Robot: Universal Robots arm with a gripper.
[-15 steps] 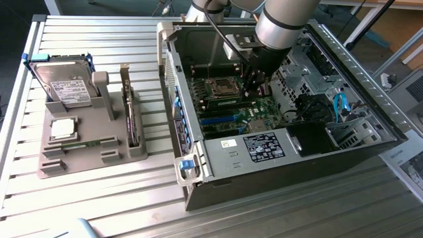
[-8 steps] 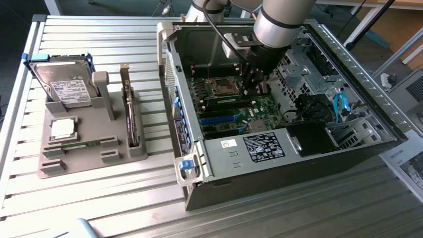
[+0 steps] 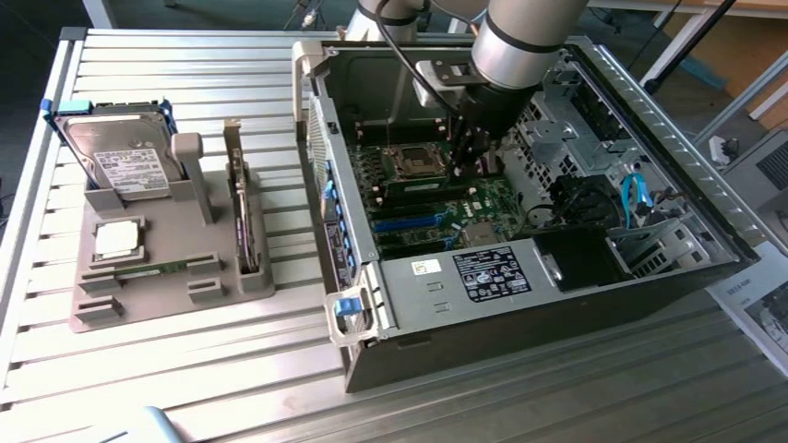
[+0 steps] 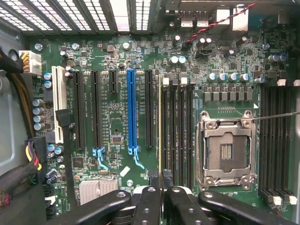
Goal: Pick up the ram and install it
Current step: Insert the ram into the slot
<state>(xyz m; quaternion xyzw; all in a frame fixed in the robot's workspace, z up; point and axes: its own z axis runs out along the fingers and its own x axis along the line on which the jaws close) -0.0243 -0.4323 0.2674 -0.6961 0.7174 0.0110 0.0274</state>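
One thin edge of ram (image 4: 160,126) shows between clamped jaws.

**Exterior view.** The worktop (image 3: 185,369) before you was a bench of pale metal slats. The ribs ran from the exterior view's left to its right, closed by a plain rail along the edge at the exterior view's left. Two things stood directly on it. Toward the exterior view's left sat a grey moulded holder (image 3: 166,300), flat on its base, its pockets facing up. Toward the exterior view's right lay an open computer case (image 3: 493,341) on its side, open face upward. You had a bare strip of slats between the two: near each other, not touching. More bare slats ran in front of both.
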